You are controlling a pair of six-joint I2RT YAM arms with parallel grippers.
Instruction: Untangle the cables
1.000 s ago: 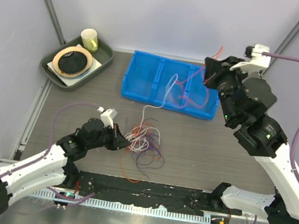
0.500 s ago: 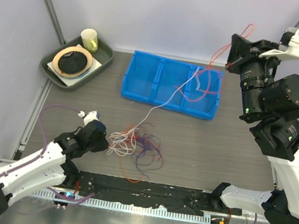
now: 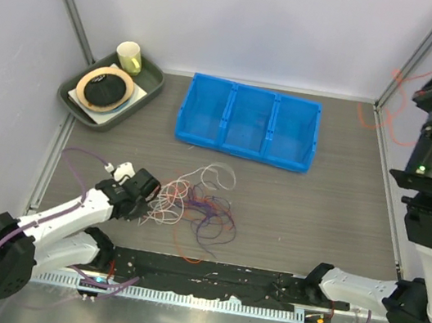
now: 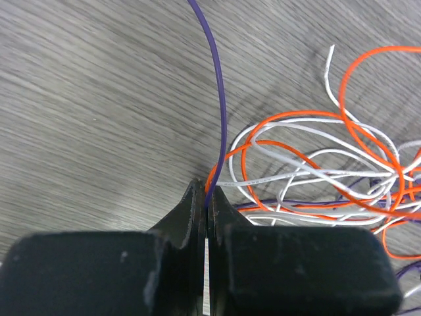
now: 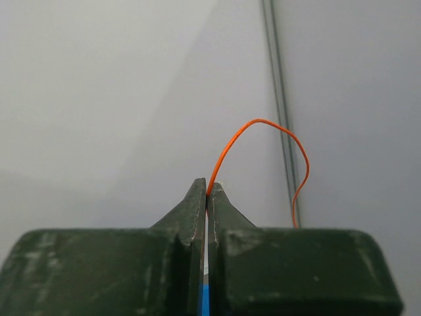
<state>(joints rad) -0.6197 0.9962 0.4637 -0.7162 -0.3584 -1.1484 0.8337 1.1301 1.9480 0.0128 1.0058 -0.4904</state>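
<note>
- Progress, as I judge it: early. One thin orange cable [image 5: 260, 121] is out of the heap and hangs alone by the wall at 3 o'clock, well apart from the rest. The main work is left.
- The tangle of thin white, orange and dark purple cables [image 3: 196, 208] lies on the grey wood-grain bench [image 3: 317, 203] at about 7 o'clock. Its loops cross over one another in one loose knot.
- Left jaws: fully closed, down at the bench on the 9 o'clock edge of the tangle. They pinch a single dark purple cable [image 4: 222, 112], which runs up and away from their tips.
- Right jaws: fully closed, raised high at 3 o'clock and pinching the freed orange cable, which arcs over and drops beside them.
- Left to do: pull each cable out of the knot in turn; the purple one in the left jaws looks the likeliest next.
- Counts: one cable separated; three colours in the heap, though the strands overlap too much to count.
- Also one blue plastic bin with three compartments [image 3: 243, 145] at 12 o'clock, with no cable visible in it.
- One dark green tray [image 3: 151, 76] at 10 o'clock holds one pale yellow cup [image 3: 129, 56] and one round tan-rimmed black disc [image 3: 105, 87].
</note>
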